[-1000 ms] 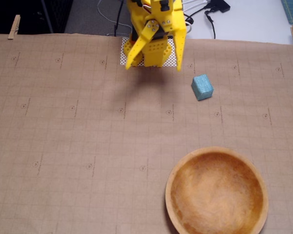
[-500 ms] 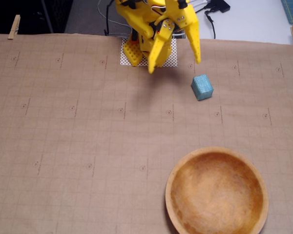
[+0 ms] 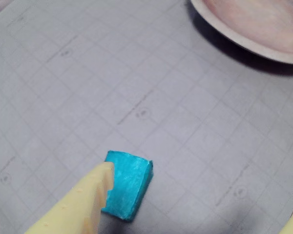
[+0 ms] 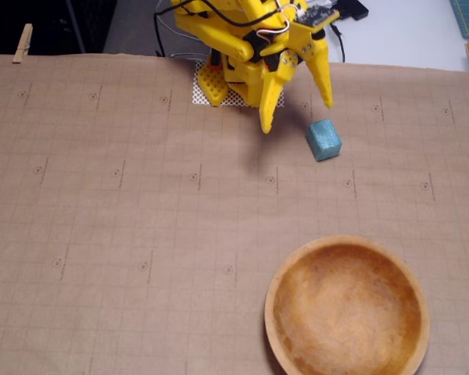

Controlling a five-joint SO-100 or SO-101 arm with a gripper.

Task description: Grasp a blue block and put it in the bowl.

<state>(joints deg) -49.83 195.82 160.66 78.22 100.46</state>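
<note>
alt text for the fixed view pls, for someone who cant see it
A yellow robot gripper with its two fingers spread open hangs near the top of a brown gridded paper mat, just left of a small blue block lying on the mat. A large empty wooden bowl sits at the lower right, well apart from the block.

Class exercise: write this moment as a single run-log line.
phase: approach | gripper: jaws open, above paper, nothing held | blue block: on paper, ungrasped | bowl: empty
</note>
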